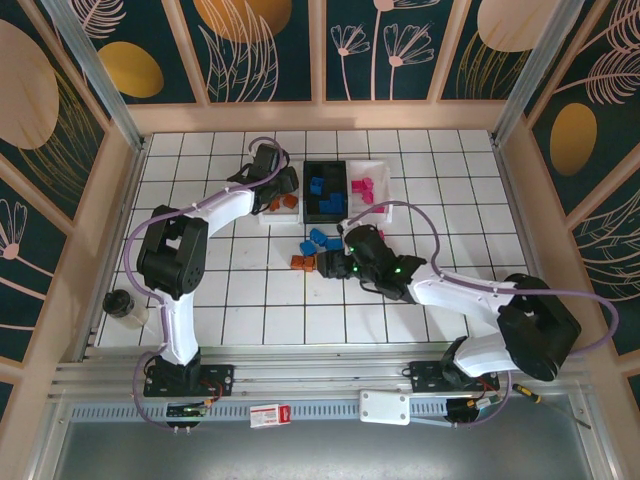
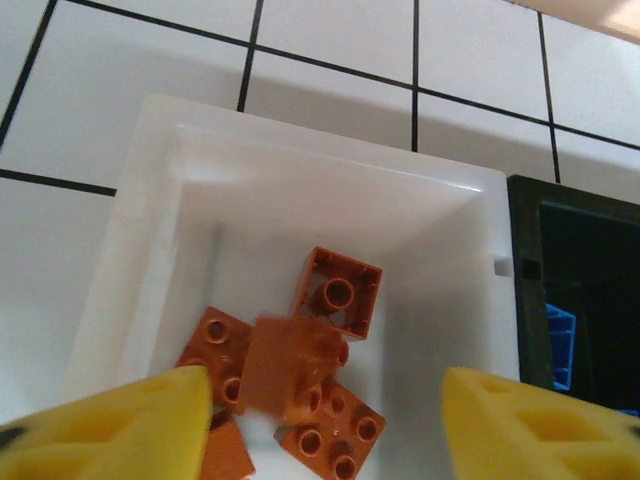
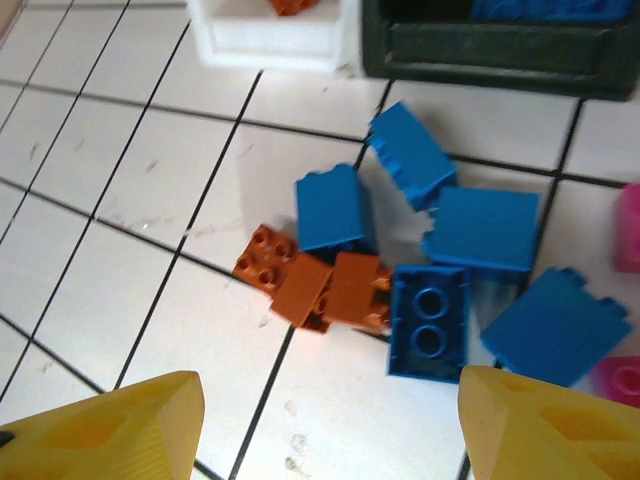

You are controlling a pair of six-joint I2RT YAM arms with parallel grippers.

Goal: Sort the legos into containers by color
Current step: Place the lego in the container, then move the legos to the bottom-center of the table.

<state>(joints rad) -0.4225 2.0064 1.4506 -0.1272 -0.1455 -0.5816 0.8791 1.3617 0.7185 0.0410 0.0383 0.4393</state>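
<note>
Yellow fingers of the right gripper (image 3: 330, 400) spread wide above loose blue plastic studded bricks (image 3: 430, 325) and orange-brown bricks (image 3: 315, 285) on the white tiled table (image 3: 120, 200). Farther back, the left gripper (image 2: 325, 390), equally parted, hangs over a white plastic bin (image 2: 150, 200) of orange-brown studded pieces (image 2: 338, 292), one blurred brick (image 2: 285, 365) loose between its fingers.

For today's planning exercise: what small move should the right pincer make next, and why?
Probably lower the open right pincer onto the orange-brown plastic studded bricks: they lie loose on the white tiled table ahead of its fingers, not yet in the white plastic bin holding that colour.
</note>
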